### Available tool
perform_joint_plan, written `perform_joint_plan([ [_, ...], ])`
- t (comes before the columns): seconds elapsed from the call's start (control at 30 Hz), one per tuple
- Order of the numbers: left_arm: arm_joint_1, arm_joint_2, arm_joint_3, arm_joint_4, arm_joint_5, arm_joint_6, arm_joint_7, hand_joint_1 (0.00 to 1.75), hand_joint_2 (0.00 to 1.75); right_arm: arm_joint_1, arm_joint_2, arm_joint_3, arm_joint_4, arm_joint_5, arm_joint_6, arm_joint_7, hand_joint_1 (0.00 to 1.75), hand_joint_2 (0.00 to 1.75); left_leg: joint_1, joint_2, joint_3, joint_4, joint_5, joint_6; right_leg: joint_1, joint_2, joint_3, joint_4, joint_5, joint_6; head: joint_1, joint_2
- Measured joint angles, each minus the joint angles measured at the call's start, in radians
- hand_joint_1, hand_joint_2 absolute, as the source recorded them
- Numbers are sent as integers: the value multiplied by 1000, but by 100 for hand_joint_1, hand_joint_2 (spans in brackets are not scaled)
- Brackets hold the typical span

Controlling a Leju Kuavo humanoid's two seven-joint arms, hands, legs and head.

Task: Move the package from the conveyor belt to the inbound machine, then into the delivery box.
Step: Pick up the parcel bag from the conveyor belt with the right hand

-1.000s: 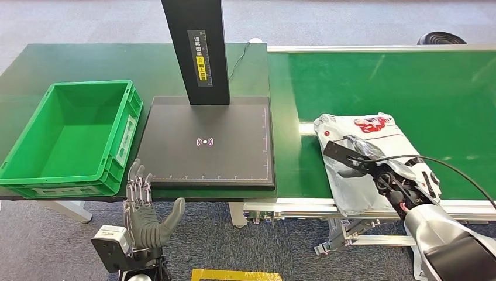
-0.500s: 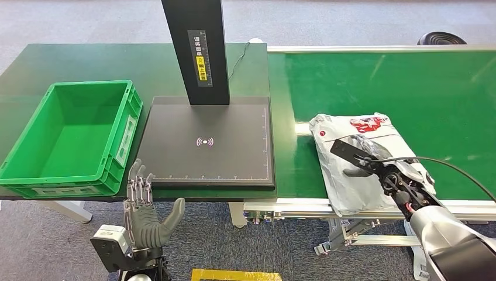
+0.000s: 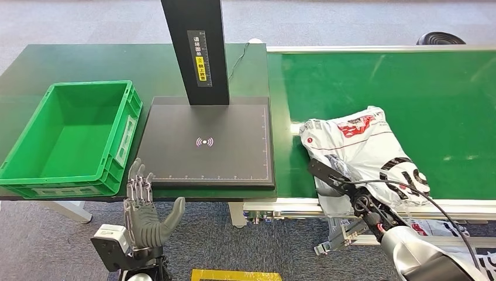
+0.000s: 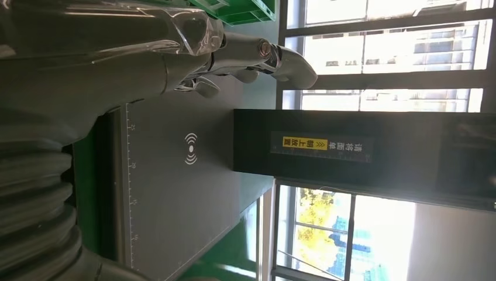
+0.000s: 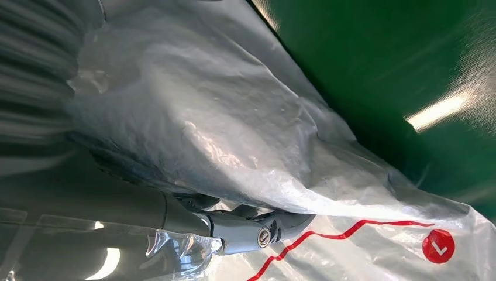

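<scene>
Package: crumpled white plastic mailer bag lay on green conveyor belt | right hand was open under its near edge | judged light, limp, slippery | left hand was held open, empty.

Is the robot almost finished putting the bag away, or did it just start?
Just started. Nothing is finished yet: the package is on the conveyor belt. Right now the right hand is open under its near edge, bunching the plastic. The left hand waits open below the table. Still to do: set the package on the inbound machine, which is bare, then drop it into the green delivery box, which is empty.
</scene>
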State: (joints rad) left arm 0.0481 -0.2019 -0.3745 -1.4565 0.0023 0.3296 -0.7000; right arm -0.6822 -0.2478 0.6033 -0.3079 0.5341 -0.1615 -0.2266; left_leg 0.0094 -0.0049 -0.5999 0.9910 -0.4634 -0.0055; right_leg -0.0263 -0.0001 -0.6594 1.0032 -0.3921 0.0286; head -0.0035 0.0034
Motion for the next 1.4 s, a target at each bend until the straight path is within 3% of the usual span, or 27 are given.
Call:
perform_joint_plan([
  [0.57,11,-2,10,0,-6,21,0,0,175,-17,47,-23,10,32,47,3,0,175,0,0,1,0,0,0,0,0,1,0,0,0,0,0],
  [0.7,14,-2,15,0,-6,21,0,0,175,-17,51,-28,11,32,47,3,169,175,0,0,0,0,0,0,0,0,1,0,0,0,0,0],
  [0.73,15,-2,16,-1,-6,22,0,0,175,-18,52,-29,11,33,46,3,175,175,0,0,0,0,0,0,0,0,1,0,0,0,0,0],
  [1.4,17,-2,18,-3,-3,38,0,0,175,-34,67,-67,13,36,40,-6,175,175,0,0,0,0,0,0,0,0,1,0,0,0,0,0],
])
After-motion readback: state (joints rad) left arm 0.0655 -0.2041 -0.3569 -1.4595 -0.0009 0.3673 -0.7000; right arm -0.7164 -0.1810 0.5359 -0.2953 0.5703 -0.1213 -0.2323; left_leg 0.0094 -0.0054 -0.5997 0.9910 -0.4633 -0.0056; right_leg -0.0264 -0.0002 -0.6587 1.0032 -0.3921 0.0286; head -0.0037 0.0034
